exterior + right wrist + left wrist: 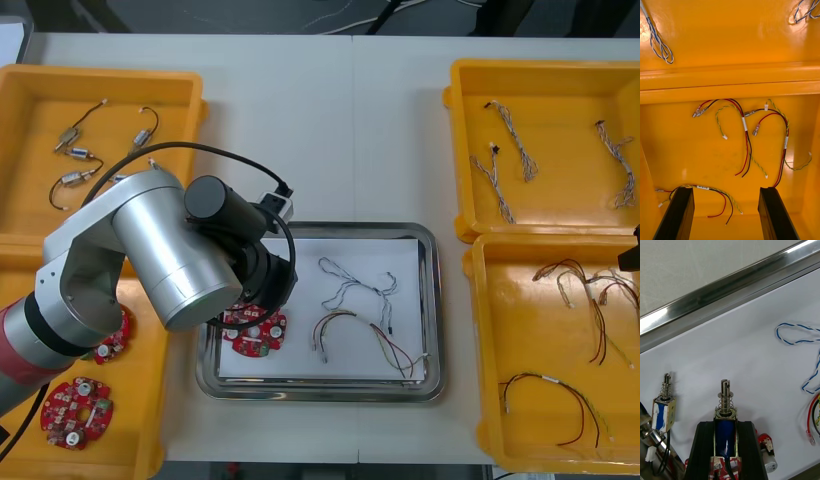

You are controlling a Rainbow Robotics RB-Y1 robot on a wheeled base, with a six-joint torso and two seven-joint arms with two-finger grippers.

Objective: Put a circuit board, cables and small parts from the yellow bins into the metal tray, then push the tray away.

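Light table (330,130), seen from above.

Far left of frame, two yellow bins. The upper left bin (30,90) holds small metal parts (72,140) on black leads. The lower left bin (140,400) holds red boards (76,412).

Left arm (160,250) reaches from the lower left over the tray's left side and hides that corner. In the left wrist view, the left gripper (725,426) is closed on a small part (726,397). Its blue body is clamped between the fingers and its spring end sticks out past the tips, over the white tray floor. A second part (663,408) sits just beside the gripper, with a black lead below it. Cannot tell whether it rests on the floor.

Centre of frame: tray (432,300), white inside. It holds:
- one board (255,333) at the lower left, partly under the arm
- a blue and white cable (352,283) mid-tray
- a red and yellow cable (340,318) below that

Right of frame: the upper right bin (560,110) holds blue and white cables (515,140). The lower right bin (520,320) holds red, yellow and black cables (545,378).

Right gripper (725,191) is over the lower right bin. Its fingers are wide apart with nothing between them, and the cables lie on the bin floor beyond the tips.
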